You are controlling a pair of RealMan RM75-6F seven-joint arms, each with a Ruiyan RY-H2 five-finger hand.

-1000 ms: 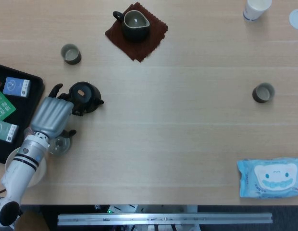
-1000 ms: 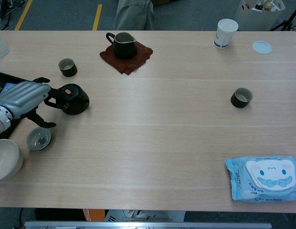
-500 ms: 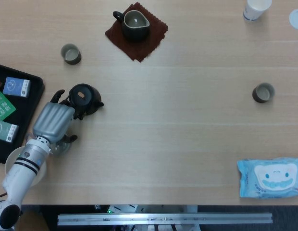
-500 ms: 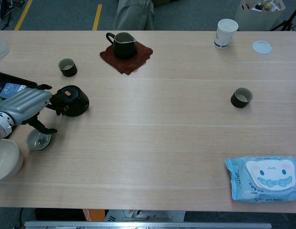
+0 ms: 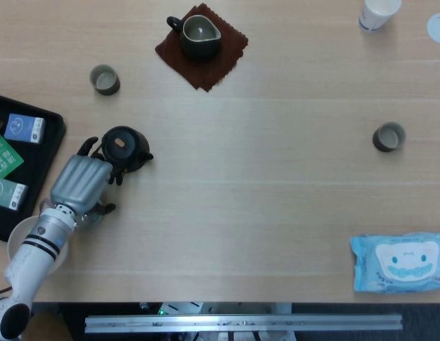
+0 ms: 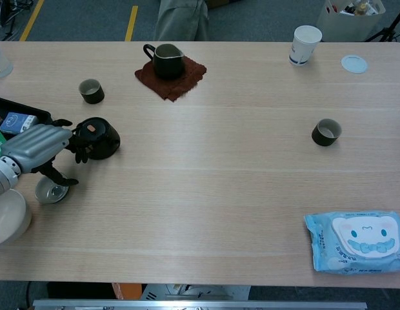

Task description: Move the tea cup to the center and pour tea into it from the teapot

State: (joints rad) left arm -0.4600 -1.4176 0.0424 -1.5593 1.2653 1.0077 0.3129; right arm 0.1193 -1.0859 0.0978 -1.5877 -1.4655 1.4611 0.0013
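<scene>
Head view first: the left hand [image 5: 81, 183], silver-backed with dark fingers, sits at the left side of the pale wooden worktop [image 5: 262, 206]. Its fingers curl against the near-left side of the small round black teapot [image 5: 123, 147], touching it, but honestly I can't tell if it actually has a grip. The teapot stands upright on the worktop. Far from it, a little to the left, is a small dark tea cup [image 5: 104, 79] with a pale inside. A second dark tea cup [image 5: 388, 136] stands well apart on the right side. At the far edge a dark pitcher with a handle [image 5: 197, 35] rests on a brown-red square cloth [image 5: 214, 58]. A black tray [image 5: 32, 167] holding small packets lies at the left edge, and a blue pack of wet wipes [image 5: 400, 262] sits near right.

Chest view: same left hand [image 6: 37, 147], fingertips right up against the teapot [image 6: 97, 136], thumb hanging down over a small grey-green bowl [image 6: 50, 191]. A white bowl [image 6: 6, 216] sits just nearer. A white paper cup [image 6: 306, 44] and a round white lid [image 6: 353, 63] are far right. No right hand in either view.
</scene>
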